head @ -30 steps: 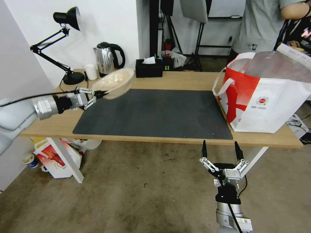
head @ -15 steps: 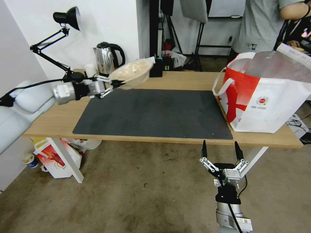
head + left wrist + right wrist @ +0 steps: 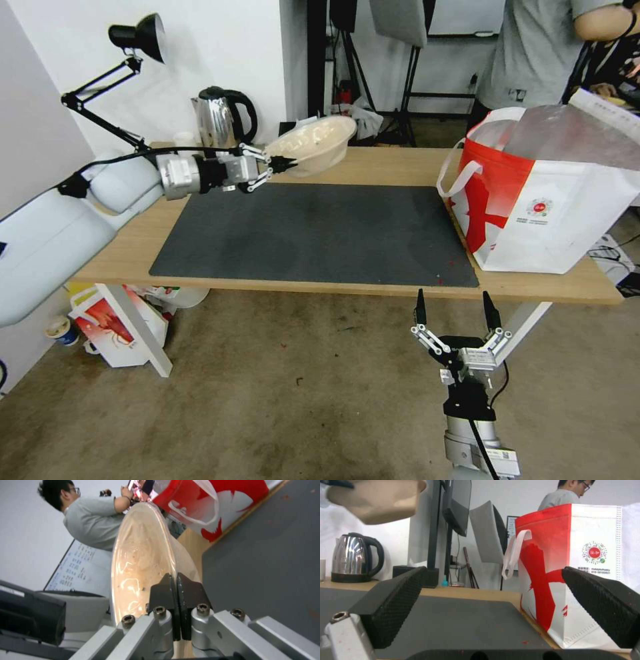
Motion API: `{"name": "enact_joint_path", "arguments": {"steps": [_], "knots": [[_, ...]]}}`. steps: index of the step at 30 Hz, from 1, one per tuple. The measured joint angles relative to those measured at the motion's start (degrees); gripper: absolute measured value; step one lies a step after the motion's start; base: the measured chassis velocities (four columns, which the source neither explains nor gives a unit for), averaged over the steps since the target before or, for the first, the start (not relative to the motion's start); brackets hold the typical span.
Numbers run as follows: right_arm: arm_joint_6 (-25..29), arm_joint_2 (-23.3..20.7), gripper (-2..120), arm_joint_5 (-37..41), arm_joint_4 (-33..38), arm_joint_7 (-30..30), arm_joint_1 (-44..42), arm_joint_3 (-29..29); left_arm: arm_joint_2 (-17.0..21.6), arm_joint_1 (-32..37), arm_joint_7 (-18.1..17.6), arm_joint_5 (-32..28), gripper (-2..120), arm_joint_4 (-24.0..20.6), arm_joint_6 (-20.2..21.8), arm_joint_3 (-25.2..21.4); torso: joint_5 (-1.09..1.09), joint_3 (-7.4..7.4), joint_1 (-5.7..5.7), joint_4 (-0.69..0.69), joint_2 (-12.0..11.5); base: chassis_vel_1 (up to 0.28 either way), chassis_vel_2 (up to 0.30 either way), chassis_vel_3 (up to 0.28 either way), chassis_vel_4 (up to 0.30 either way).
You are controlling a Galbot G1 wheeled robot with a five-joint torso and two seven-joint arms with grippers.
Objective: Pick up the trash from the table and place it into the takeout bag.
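Note:
A shallow beige bowl (image 3: 313, 142), a piece of the trash, hangs in the air over the far middle part of the dark mat on the table (image 3: 373, 170). My left gripper (image 3: 283, 162) is shut on the bowl's rim (image 3: 141, 562); the two black fingertips (image 3: 166, 590) pinch it in the left wrist view. The bowl (image 3: 375, 498) also appears from below in the right wrist view. The takeout bag (image 3: 547, 193) stands open at the table's right end, well to the right of the bowl. My right gripper (image 3: 453, 311) waits open in front of the table, a little higher than its top.
A steel kettle (image 3: 220, 120), a small white cup (image 3: 183, 139) and a black desk lamp (image 3: 113, 80) stand at the back left. A smaller white bag with a red print (image 3: 110, 323) sits on the floor under the table. A person stands behind the takeout bag.
My left arm has carried the beige bowl to the right and a little higher, from the mat's left corner toward the middle of the table. The right arm has stayed still.

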Motion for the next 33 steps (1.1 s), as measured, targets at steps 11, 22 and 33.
{"name": "enact_joint_path", "arguments": {"steps": [11, 22, 33], "knots": [[0.0, 0.0, 100, 0.0, 0.0, 0.0, 0.0, 0.0, -6.0, -7.2, -0.2, -0.1, 0, 2.8, 0.9, 5.0, 0.01, -0.01, 0.0, 0.0, 0.0, 0.0, 0.0, 0.0, 0.0], [0.0, 0.0, 100, 0.0, 0.0, 0.0, 0.0, 0.0, -15.1, -14.5, -0.4, -0.2, 0, 8.3, 1.4, 9.6, 0.0, 0.0, 0.0, -0.01, 0.0, 0.0, 0.0, 0.0, 0.0], [0.0, 0.0, 100, 0.0, 0.0, 0.0, 0.0, 0.0, -25.0, -19.9, -0.7, -0.3, 0, 13.7, 1.8, 13.8, 0.01, 0.0, -0.01, -0.03, 0.0, 0.0, 0.0, 0.0, 0.0]]}}
